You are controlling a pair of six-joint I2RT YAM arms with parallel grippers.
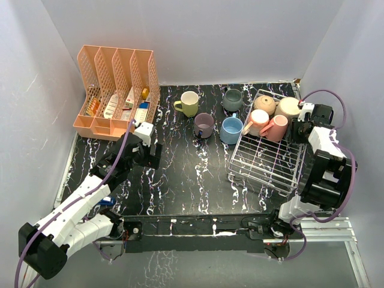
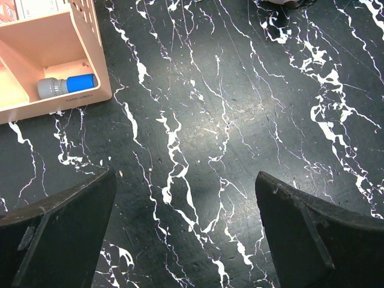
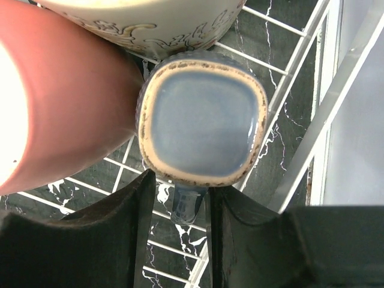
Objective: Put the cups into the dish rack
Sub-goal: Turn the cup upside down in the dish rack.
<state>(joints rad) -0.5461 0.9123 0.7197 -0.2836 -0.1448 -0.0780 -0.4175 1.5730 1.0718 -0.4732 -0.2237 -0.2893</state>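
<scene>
- Worktop [image 1: 192,180], black with white veins, is carrying everything; the dish rack [image 1: 264,162] is sitting at its right side, beside my right arm.
- Four cups are crowding the rack's far end: a tan cup [image 1: 264,104], a cream cup [image 1: 288,108] and two pink cups [image 1: 276,127].
- My right gripper [image 3: 182,195] is reaching into the rack's far right corner, where a blue-grey cup [image 3: 201,120] is resting on the wires, touching a pink cup and just beside the cream one. I am judging that it is being tucked there to keep the near wires free.
- Its fingers are standing narrow, one on each side of the cup's handle [image 3: 188,207]. They are opening and releasing it.
- My left gripper [image 2: 185,177] is hovering over bare worktop, fingers wide and holding nothing, near a peach organizer [image 1: 117,90] where a grey-and-blue bottle [image 2: 66,87] is lying.
- Four more cups are standing on the worktop left of the rack: yellow-green [image 1: 189,103], grey [image 1: 233,99], mauve [image 1: 204,125] and light blue [image 1: 231,129].
- The rack's raised side is standing between them and the free wires, so each will probably need lifting over it.
</scene>
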